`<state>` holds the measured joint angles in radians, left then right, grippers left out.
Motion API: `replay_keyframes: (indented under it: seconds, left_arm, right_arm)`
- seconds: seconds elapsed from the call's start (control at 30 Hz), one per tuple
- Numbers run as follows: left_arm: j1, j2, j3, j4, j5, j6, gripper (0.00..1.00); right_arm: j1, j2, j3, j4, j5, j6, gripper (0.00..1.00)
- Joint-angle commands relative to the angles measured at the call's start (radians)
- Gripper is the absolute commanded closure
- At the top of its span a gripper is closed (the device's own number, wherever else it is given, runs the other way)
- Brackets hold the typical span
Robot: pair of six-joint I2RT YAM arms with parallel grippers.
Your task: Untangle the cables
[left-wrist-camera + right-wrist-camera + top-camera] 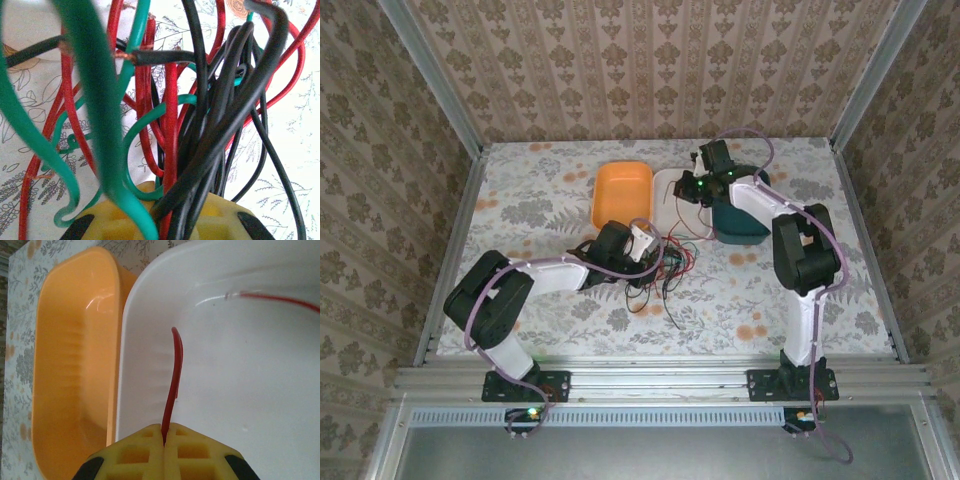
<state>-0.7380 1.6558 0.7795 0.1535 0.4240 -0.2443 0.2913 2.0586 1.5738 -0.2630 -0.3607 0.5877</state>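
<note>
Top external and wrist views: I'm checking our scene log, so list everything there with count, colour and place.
orange plastic tray: one, orange, far middle of the table
white plastic tray: one, white, right beside the orange one
dark teal plastic tray: one, teal, right of the white one, partly behind the right arm
tangle of thin cables: several strands, red, black and green, table centre
thin red cable end: one, red, over the white tray
floral table cover: one, white with grey and orange flowers
left gripper: yellow pads, shut on the tangle
right gripper: yellow pads, shut on the red cable end

Black-and-white arms [548,274], purple cables [468,322], yellow-padded hands [164,434]
</note>
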Motion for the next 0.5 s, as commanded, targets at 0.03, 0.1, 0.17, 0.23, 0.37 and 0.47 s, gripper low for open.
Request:
replay_keyframes:
  seconds: [0.03,0.1,0.17,0.23,0.37,0.47]
  left_arm:
    - [0.006,-0.002,-0.011,0.020,0.002,-0.016,1.00]
    - [0.006,-0.003,-0.010,0.013,0.003,-0.014,1.00]
    - [0.006,-0.004,-0.009,0.011,0.002,-0.013,1.00]
    - [0.005,-0.007,-0.014,0.012,0.002,-0.015,1.00]
    - [0.006,-0.017,-0.020,0.013,0.001,-0.013,1.00]
    - [0.005,-0.019,-0.022,0.012,0.005,-0.014,1.00]
  right_arm:
    - [0.004,0.063,0.108,0.042,-0.038,0.078,1.00]
    - [0.004,0.087,0.155,0.036,-0.036,0.093,1.00]
    - [0.002,0.104,0.195,0.021,-0.007,0.097,1.00]
    - [0.000,0.111,0.212,0.007,0.028,0.093,1.00]
    - [0.001,0.120,0.192,0.006,0.052,0.093,1.00]
    - [0.002,0.127,0.166,-0.002,0.054,0.096,1.00]
